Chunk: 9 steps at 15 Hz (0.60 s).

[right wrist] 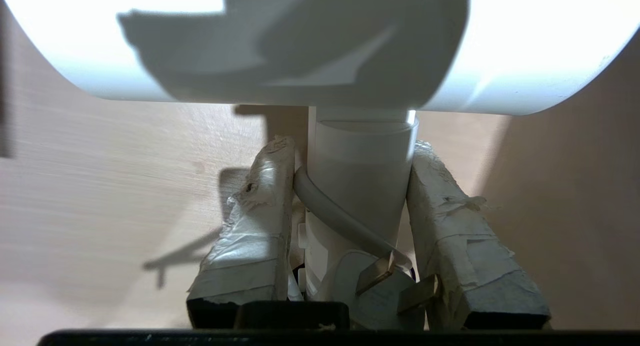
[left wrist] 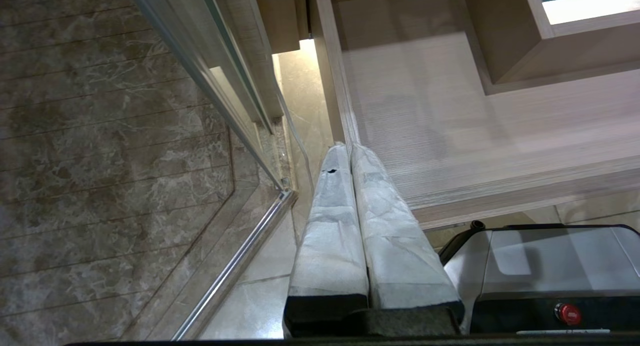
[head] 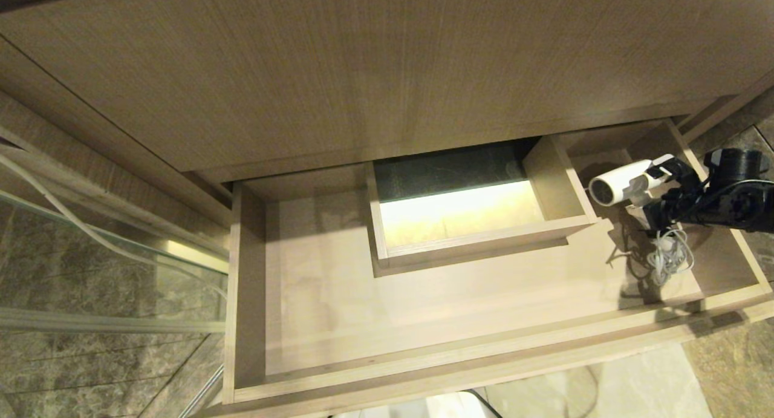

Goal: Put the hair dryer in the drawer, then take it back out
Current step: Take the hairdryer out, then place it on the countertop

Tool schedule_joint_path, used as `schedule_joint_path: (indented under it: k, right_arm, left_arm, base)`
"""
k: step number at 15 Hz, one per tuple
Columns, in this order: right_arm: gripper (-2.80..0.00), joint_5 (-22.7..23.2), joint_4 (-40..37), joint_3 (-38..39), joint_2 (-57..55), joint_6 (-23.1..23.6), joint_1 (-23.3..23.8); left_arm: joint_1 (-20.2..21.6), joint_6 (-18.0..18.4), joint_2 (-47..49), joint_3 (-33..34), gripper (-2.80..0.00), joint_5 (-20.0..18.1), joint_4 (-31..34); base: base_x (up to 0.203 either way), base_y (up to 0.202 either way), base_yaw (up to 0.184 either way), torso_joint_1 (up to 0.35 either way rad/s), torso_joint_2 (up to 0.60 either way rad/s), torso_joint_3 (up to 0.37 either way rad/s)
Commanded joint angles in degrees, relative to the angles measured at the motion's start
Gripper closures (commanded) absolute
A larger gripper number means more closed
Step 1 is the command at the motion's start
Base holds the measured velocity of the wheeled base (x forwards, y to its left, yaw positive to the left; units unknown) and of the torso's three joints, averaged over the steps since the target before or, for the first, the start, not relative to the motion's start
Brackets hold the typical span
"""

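The small white hair dryer is at the right end of the open wood-grain drawer, its barrel pointing left. My right gripper reaches in from the right, shut on its handle. In the right wrist view the taped fingers press both sides of the handle, pinching the cord against it, with the plug between them. The bundled cord hangs down above the drawer floor. My left gripper is shut and empty, parked by the drawer's front left corner.
A boxed rectangular cutout sits at mid-back of the drawer. A taller wood-grain panel rises behind it. A glass panel with a metal rail stands to the left over the marble floor. My own base is below the drawer front.
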<state>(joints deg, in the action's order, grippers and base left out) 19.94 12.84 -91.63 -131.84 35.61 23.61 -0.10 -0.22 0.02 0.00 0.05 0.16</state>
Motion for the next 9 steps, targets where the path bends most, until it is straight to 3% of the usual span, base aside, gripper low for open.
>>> schedule_joint_path:
  k: [1, 6, 9]
  right_arm:
    - [0.00, 0.15, 0.14, 3.12, 7.61, 0.15, -0.02]
    - [0.00, -0.18, -0.97, 10.36, 21.47, 0.06, 0.16]
    - [0.00, -0.12, -8.33, 12.68, 31.12, -0.29, 0.27]
  left_arm:
    - [0.01, -0.04, -0.02, 0.08, 0.00, 0.03, 0.02]
    - [0.01, -0.04, -0.02, 0.03, 0.00, 0.03, 0.02]
    - [0.01, -0.04, -0.02, 0.09, 0.00, -0.05, 0.02]
  base:
    - [0.000, 0.000, 0.000, 0.000, 0.00, 0.000]
    - [0.000, 0.000, 0.000, 0.000, 0.00, 0.000]
    - [0.000, 0.000, 0.000, 0.000, 0.00, 0.000]
